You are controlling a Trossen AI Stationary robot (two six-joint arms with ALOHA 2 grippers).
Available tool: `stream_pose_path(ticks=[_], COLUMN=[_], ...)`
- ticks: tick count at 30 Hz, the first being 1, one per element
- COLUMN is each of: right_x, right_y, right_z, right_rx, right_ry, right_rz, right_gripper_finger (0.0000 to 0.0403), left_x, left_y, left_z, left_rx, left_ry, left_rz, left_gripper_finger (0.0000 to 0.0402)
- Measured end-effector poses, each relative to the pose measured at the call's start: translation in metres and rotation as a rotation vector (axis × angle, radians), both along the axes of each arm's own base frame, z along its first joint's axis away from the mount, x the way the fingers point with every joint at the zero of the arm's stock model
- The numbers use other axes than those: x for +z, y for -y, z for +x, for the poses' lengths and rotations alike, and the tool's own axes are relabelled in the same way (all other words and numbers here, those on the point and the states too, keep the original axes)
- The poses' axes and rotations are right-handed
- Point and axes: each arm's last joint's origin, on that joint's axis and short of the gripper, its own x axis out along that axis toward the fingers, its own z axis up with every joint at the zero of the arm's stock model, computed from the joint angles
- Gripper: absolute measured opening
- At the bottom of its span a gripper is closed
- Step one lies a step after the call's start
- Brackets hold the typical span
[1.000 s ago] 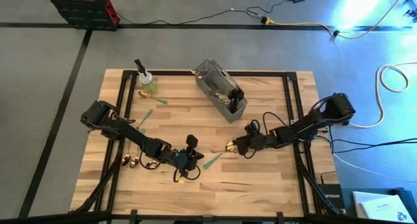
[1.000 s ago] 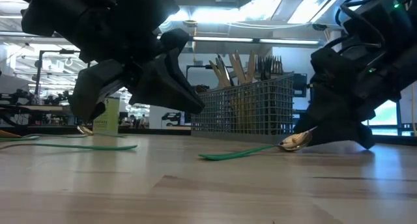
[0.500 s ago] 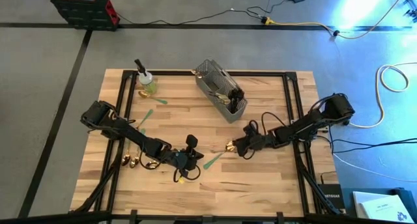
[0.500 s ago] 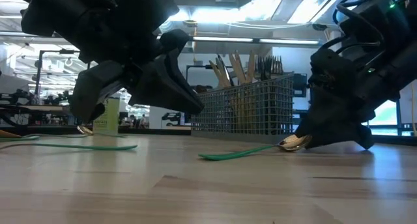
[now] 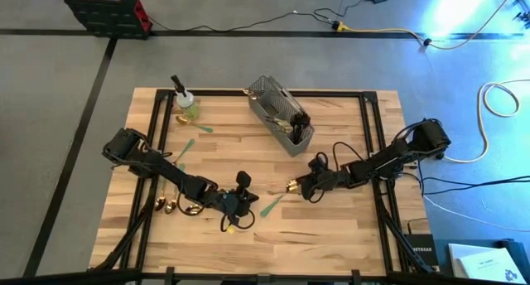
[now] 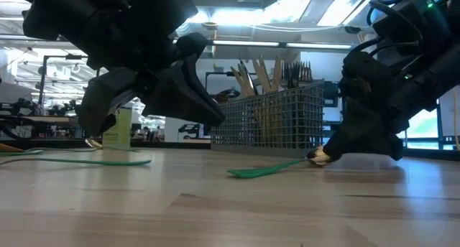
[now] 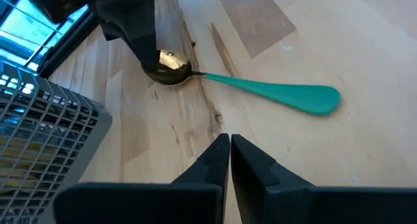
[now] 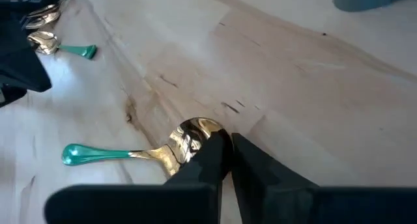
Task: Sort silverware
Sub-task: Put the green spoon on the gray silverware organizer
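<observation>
A green-handled spoon with a gold bowl point(image 5: 278, 197) lies flat on the wooden table point(image 5: 331, 235), near its middle, the handle pointing toward the left arm. The right gripper point(image 8: 225, 152) is down at the bowl, its fingers pressed together with the tips touching the bowl's rim; whether they actually pinch it cannot be told. The left gripper point(image 7: 229, 149) hovers just beside the handle end, its fingers also pressed together and holding nothing.

Bare wood lies open between the spoon and the near table edge. The wire-mesh caddy point(image 5: 281, 115) stands well apart toward the far edge, with cutlery upright in it. More gold spoons point(image 5: 170, 206) lie by the left arm, and a spray bottle point(image 5: 184, 101) stands at the far left corner. Grey floor with cables surrounds the table.
</observation>
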Motion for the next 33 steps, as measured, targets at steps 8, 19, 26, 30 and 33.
stream_pose_path(ticks=[8, 19, 26, 30, 33], right_x=[0.019, 0.095, 0.173, 0.222, 0.257], right_y=[-0.010, -0.032, -0.036, -0.025, -0.007], right_z=[0.015, 0.080, 0.108, 0.116, 0.119], right_rx=[0.058, 0.230, 0.250, 0.261, 0.251], right_ry=[0.137, 0.144, 0.071, 0.071, 0.054], right_rz=[-0.083, -0.288, -0.461, -0.548, -0.604], right_gripper_finger=[0.0000, 0.0000, 0.0000, 0.0000, 0.0000], left_x=[0.030, 0.090, 0.086, 0.059, 0.038], left_y=[0.005, -0.007, -0.022, -0.028, -0.032], left_z=[-0.023, -0.078, -0.105, -0.117, -0.124], left_rx=[0.230, 0.370, 0.485, 0.522, 0.542], left_ry=[0.084, 0.133, 0.094, 0.049, 0.040], left_rz=[0.014, -0.260, -0.312, -0.399, -0.464], left_gripper_finger=[0.0000, 0.0000, 0.0000, 0.0000, 0.0000])
